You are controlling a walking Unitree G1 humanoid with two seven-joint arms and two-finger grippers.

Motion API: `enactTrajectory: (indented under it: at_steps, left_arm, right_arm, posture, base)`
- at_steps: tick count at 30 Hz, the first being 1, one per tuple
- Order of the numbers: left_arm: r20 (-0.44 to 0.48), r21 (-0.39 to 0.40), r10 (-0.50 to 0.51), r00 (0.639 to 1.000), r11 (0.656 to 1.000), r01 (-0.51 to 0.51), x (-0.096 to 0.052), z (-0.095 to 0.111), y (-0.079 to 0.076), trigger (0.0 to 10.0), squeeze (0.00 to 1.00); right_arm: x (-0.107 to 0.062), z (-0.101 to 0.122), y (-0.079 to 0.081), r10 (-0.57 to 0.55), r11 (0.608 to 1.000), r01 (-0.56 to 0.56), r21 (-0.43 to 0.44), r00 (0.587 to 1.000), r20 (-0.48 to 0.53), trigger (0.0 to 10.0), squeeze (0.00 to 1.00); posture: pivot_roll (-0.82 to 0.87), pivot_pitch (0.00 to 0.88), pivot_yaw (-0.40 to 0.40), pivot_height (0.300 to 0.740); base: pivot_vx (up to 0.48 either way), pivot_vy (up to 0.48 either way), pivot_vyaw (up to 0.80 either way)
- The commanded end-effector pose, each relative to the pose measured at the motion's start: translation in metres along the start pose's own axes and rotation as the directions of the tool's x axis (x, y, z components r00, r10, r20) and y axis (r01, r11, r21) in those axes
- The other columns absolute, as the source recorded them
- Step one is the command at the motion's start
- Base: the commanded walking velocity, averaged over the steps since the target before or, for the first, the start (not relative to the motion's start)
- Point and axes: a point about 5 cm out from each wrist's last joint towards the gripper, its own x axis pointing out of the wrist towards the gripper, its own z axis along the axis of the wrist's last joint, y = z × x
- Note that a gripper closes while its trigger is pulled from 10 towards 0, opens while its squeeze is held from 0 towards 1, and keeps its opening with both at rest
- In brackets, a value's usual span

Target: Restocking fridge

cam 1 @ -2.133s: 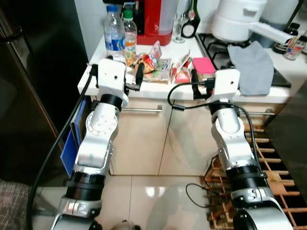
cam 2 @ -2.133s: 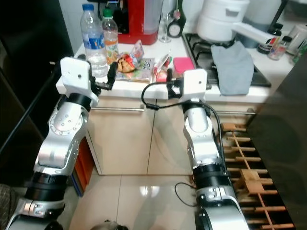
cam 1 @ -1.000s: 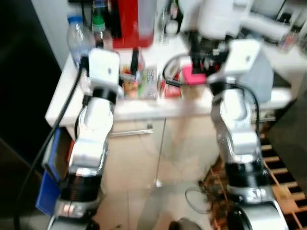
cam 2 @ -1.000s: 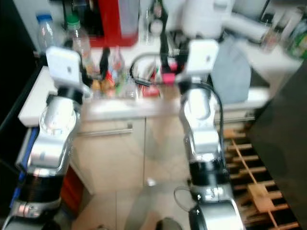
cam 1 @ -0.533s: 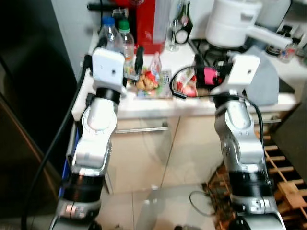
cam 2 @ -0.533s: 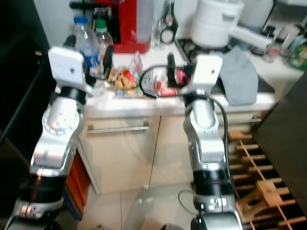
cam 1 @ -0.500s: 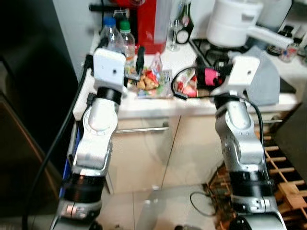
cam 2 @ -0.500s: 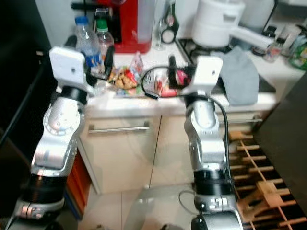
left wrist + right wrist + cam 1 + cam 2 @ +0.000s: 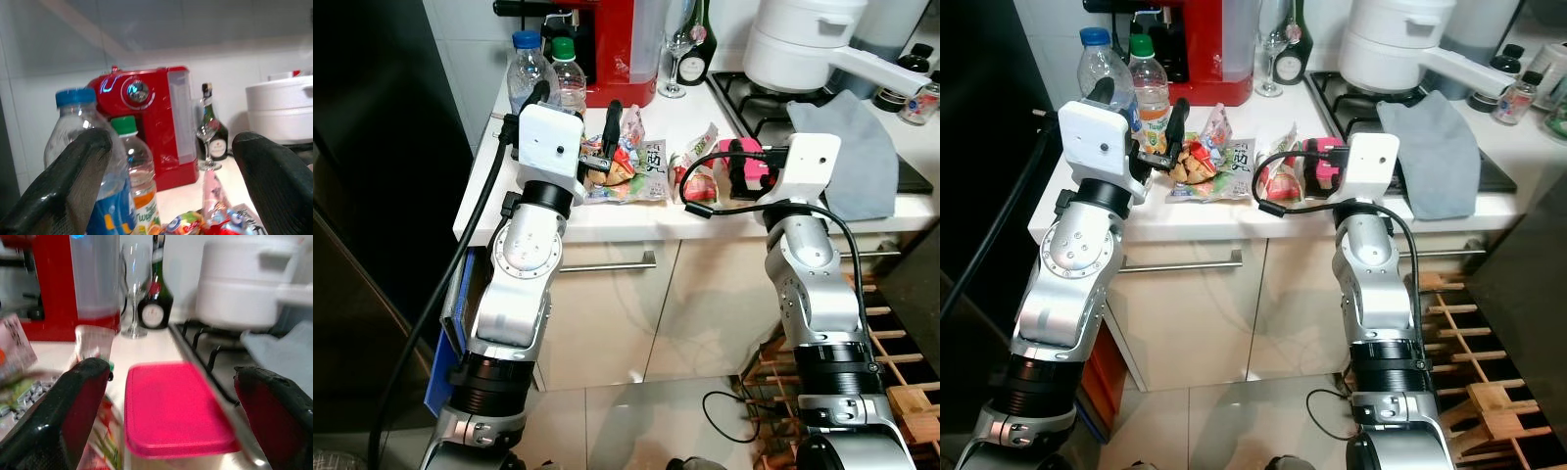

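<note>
Right wrist view: right gripper [image 9: 171,416] spread wide around pink-lidded container [image 9: 173,406], not yet pinching. Left gripper [image 9: 171,181] spread before water bottle [image 9: 85,161]. Risk: nudging wine glass [image 9: 133,289] over.

A white counter [image 9: 636,211] tops cream cabinets [image 9: 607,304] with a steel handle [image 9: 607,264]. The floor [image 9: 636,431] is glossy pale tile, a wooden rack [image 9: 901,392] stands right, white wall tiles [image 9: 29,112] behind.

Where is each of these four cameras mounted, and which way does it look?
Left and right eye views: on the head, looking down at the counter; both silver arms show.
Left wrist view: along the left tool, open, toward the water bottle.
Right wrist view: along the right tool, open, toward the pink-lidded box.
All share the red machine.
</note>
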Motion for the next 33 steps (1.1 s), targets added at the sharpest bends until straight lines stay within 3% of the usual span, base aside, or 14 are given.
enactTrajectory:
  at_steps: [1, 20, 33]
  left_arm:
    - [-0.02, -0.013, 0.0, 1.0, 1.0, 0.0, -0.001, -0.004, -0.001, 10.0, 0.0]
    - [-0.019, -0.007, 0.001, 1.0, 1.0, -0.001, -0.003, -0.003, -0.001, 10.0, 0.0]
    - [-0.023, -0.012, -0.005, 1.0, 1.0, 0.005, -0.003, -0.004, -0.002, 10.0, 0.0]
  right_arm:
    - [0.001, -0.002, -0.001, -0.001, 1.0, 0.001, 0.008, 1.0, -0.017, 10.0, 0.0]
    - [0.008, -0.014, -0.005, -0.009, 0.997, 0.017, 0.073, 0.994, -0.111, 10.0, 0.0]
    - [0.008, -0.028, -0.009, -0.013, 0.998, 0.024, 0.058, 0.982, -0.189, 10.0, 0.0]
  posture:
    - [0.02, 0.0, -0.017, 0.74]
    - [0.02, 0.0, -0.022, 0.74]
    - [0.02, 0.0, -0.022, 0.74]
  base:
    - [0.371, 0.0, 0.0]
    - [0.0, 0.0, 0.0]
    - [0.0, 0.0, 0.0]
